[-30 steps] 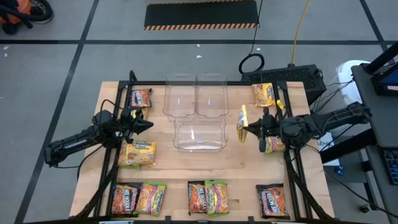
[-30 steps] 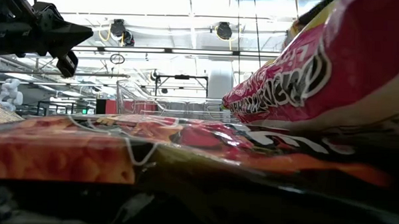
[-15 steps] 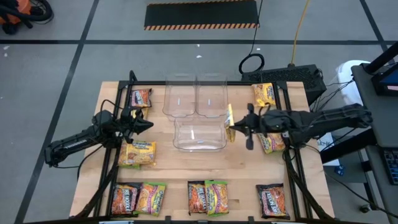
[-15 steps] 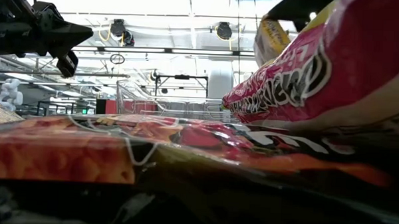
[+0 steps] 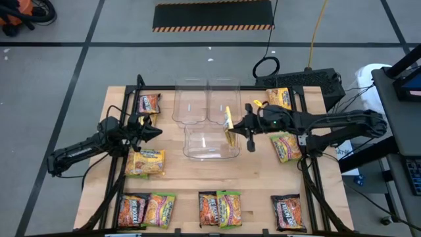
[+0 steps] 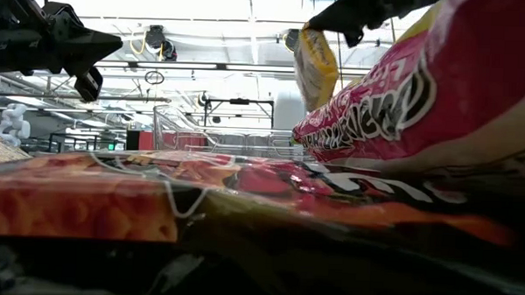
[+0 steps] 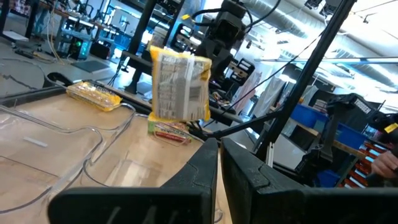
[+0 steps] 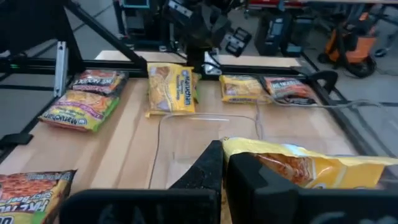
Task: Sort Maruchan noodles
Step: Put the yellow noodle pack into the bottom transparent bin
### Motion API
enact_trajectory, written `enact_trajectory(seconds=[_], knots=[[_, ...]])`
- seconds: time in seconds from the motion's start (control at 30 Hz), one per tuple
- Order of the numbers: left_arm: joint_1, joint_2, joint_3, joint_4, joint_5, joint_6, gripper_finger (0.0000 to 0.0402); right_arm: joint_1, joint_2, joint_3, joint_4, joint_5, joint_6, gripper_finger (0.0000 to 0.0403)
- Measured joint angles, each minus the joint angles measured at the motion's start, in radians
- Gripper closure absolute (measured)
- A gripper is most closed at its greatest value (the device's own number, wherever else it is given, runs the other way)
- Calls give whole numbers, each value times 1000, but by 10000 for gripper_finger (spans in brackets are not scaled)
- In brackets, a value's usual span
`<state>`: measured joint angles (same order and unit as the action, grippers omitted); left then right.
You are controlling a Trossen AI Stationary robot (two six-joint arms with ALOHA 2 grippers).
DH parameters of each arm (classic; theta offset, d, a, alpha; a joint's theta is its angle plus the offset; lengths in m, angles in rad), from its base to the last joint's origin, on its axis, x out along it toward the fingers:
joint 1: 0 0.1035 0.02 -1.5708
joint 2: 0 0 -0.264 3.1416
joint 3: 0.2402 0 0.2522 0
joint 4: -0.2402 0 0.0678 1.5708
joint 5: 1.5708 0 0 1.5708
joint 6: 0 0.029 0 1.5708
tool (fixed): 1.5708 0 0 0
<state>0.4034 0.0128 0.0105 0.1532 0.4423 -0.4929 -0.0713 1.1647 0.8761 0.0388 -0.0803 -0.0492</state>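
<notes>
Right gripper: the right gripper (image 5: 235,130) reaches out over the table's middle, its fingers clamped on the top edge of a yellow packet (image 5: 229,125).
Yellow packet: it hangs in the air above the three o'clock rim of the front bin (image 5: 210,142); in the low view it dangles from dark fingers near the top (image 6: 317,69); the left wrist view shows its silvery printed back (image 7: 180,85); the right wrist view shows its yellow edge between the fingers (image 8: 311,167).
Left gripper: the left gripper (image 5: 156,131) hovers at the nine o'clock side of the table, its fingers close together with only a thin slit between them and nothing held, tips aimed toward three o'clock.
Bins: two clear bins (image 5: 206,101) stand side by side toward twelve o'clock; the front bin sits just at their six o'clock side.
Other packets on the table: an orange-red packet (image 5: 149,103) at ten o'clock; a yellow one (image 5: 146,162) at eight o'clock, just beside the left gripper's six o'clock side; another yellow one (image 5: 279,99) at two o'clock; a lime-green one (image 5: 284,145) at three o'clock, partly under the right arm.
Six o'clock edge row: an orange-red packet (image 5: 131,210) touching a lime-green one (image 5: 161,209); at the middle an orange-red and a lime-green packet overlapping (image 5: 220,209); a dark packet (image 5: 288,211) at five o'clock.
Low view foreground: packets close to the lens (image 6: 243,199) fill most of the picture.
</notes>
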Motion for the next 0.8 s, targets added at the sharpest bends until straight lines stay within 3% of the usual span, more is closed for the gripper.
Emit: enact_trajectory(seconds=[0.43,0.8], knots=[[0,0,0,0,0,-1,376,-41,164,0,79,-109,-53,403],[0,0,0,0,0,-2,376,-41,267,0,123,-112,-126,403]])
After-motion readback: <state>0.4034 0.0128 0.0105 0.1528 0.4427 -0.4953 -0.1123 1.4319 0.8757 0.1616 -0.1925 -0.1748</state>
